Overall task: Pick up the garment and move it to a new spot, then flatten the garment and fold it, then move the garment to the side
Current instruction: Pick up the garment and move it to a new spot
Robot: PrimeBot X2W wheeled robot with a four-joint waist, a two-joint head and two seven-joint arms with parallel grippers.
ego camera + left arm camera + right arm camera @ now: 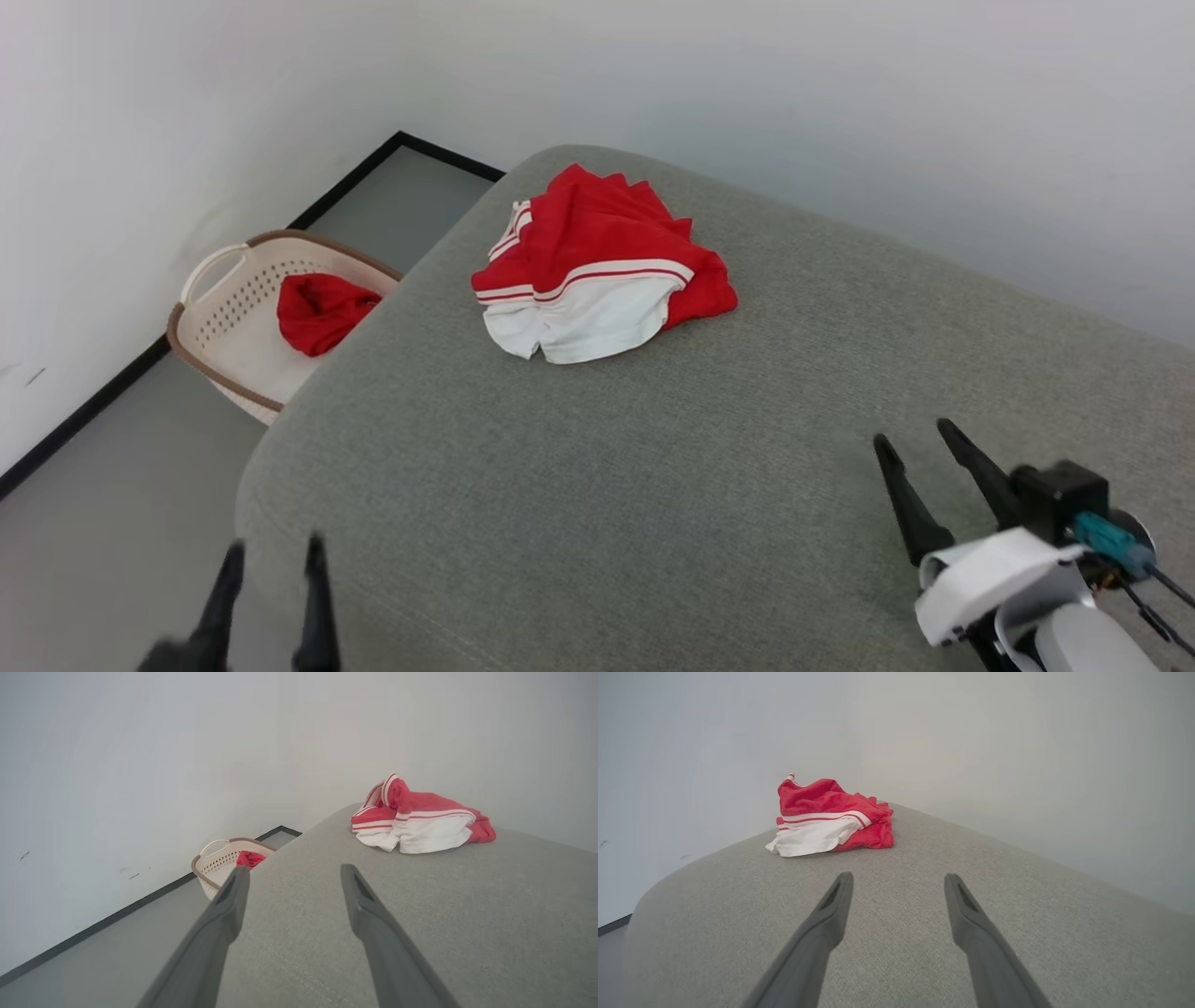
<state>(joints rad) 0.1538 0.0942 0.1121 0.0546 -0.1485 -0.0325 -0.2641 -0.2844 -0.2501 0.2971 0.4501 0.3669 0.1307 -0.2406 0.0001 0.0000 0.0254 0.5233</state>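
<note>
While the garment (597, 271) lies bunched on the cushion (653, 467), both jaws stand apart.

Garment (597, 280) on cushion (653, 485)

**Soft, even indoor light; wrist views hazier**

Bright, diffuse light falls evenly, with no glare. Only a faint shadow lies under the jersey (597, 271) on the grey upholstered cushion (653, 485). The head view is sharp except for the blurred left end effector (274, 546). Both wrist views look paler and washed out.
</note>
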